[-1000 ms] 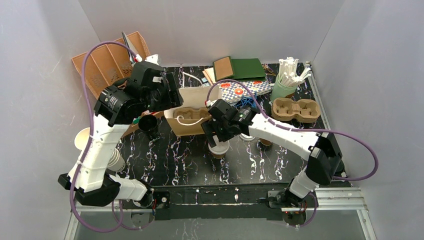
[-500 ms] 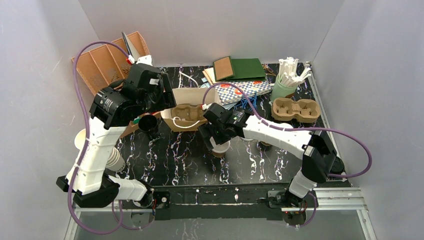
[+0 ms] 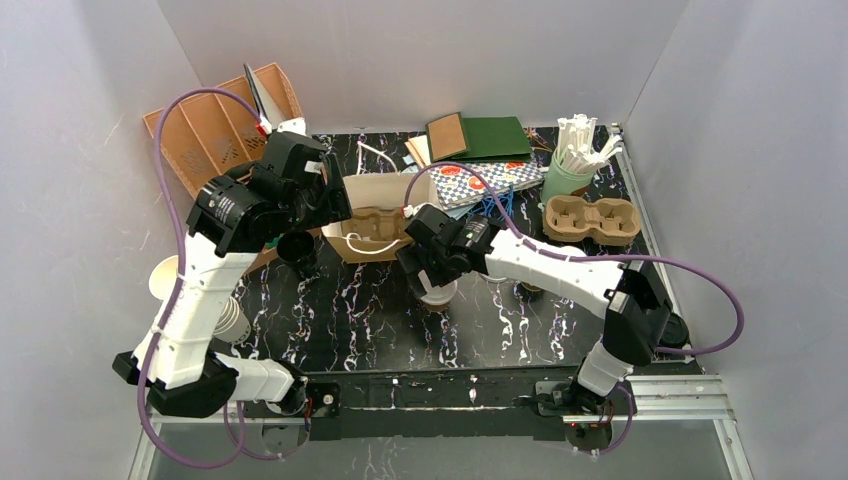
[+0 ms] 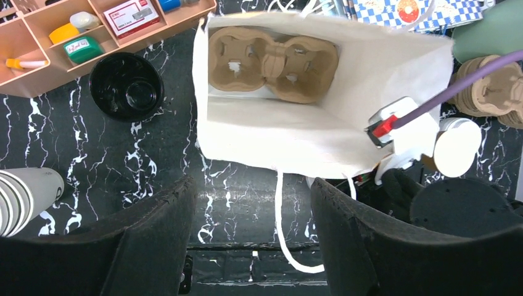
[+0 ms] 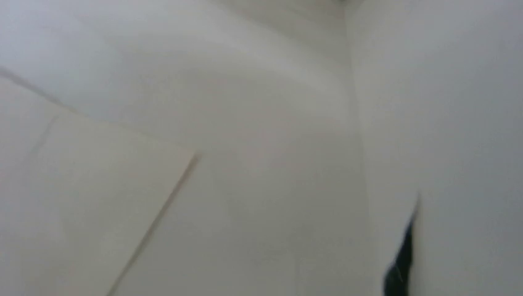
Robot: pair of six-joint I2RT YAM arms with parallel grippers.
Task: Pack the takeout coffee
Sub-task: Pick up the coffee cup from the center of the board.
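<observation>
A white paper bag (image 3: 378,190) stands open at mid-table with a brown cup carrier (image 4: 271,58) on its floor. My left gripper (image 4: 253,197) hovers above the bag's near side, open; only the bag's white handle string (image 4: 282,209) hangs between its fingers (image 4: 142,234). My right gripper (image 3: 425,262) is pressed against the bag's right side, and its wrist view is filled by white paper with no fingers showing. A takeout coffee cup (image 3: 437,297) with a white lid (image 4: 456,147) stands just below it. Another cup (image 3: 494,273) peeks out from under the right arm.
An empty black cup (image 3: 297,247) stands left of the bag, in front of an orange organiser (image 3: 215,125). A stack of cream cups (image 3: 232,318) lies at the left edge. At the back right are a spare carrier (image 3: 590,218), a green cup of white sticks (image 3: 575,160) and flat packets (image 3: 480,135).
The bag has swung from a tilt to standing square, shifted slightly back. My left gripper opened a little and the right arm slid left against the bag.
</observation>
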